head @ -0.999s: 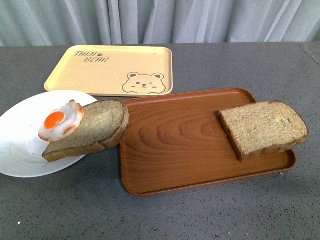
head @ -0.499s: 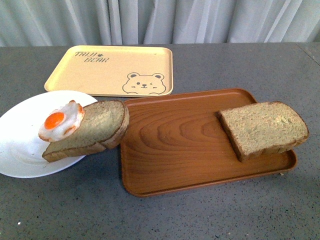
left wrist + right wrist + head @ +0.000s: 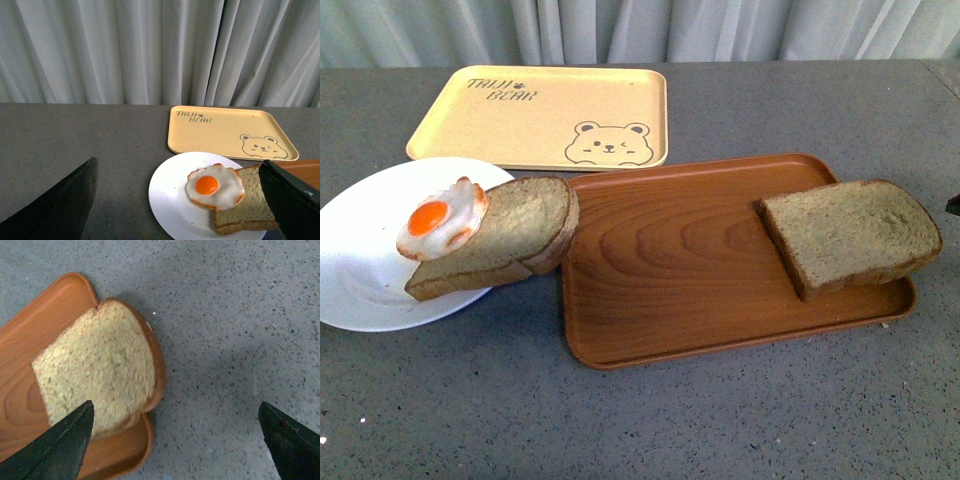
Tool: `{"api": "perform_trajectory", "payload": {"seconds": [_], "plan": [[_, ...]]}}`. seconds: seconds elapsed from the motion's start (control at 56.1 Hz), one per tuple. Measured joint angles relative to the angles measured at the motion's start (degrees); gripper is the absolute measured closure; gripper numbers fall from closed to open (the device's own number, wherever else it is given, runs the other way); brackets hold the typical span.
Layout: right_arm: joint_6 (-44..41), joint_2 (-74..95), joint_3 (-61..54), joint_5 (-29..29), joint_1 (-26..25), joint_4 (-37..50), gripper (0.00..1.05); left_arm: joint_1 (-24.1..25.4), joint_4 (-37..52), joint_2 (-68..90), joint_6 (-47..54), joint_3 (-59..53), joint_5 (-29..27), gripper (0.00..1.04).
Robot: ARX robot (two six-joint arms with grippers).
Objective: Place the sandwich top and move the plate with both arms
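Front view: the sandwich top (image 3: 850, 232) lies on the right end of the brown wood-grain tray (image 3: 660, 300), overhanging its right rim. The white plate (image 3: 355, 280) sits on the grey worktop (image 3: 720, 420) left of the tray, carrying the egg-topped slice (image 3: 515, 235). Wrist views show the left gripper (image 3: 177, 162) and right gripper (image 3: 175, 404) with fingers spread wide, holding nothing.
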Motion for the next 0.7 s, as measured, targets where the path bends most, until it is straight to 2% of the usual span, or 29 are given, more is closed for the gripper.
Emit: {"api": "perform_trajectory", "payload": {"seconds": [0.357,0.678,0.696], "plan": [[3.7,13.3,7.5,-0.1,6.0,2.7,0.09,0.0,0.0,0.0,0.0,0.0,0.0,0.09],[6.0,14.6,8.1,0.2,7.5,3.7,0.55,0.0,0.0,0.0,0.0,0.0,0.0,0.09],[6.2,14.3,8.0,-0.1,7.5,3.7,0.6,0.0,0.0,0.0,0.0,0.0,0.0,0.09]]}}
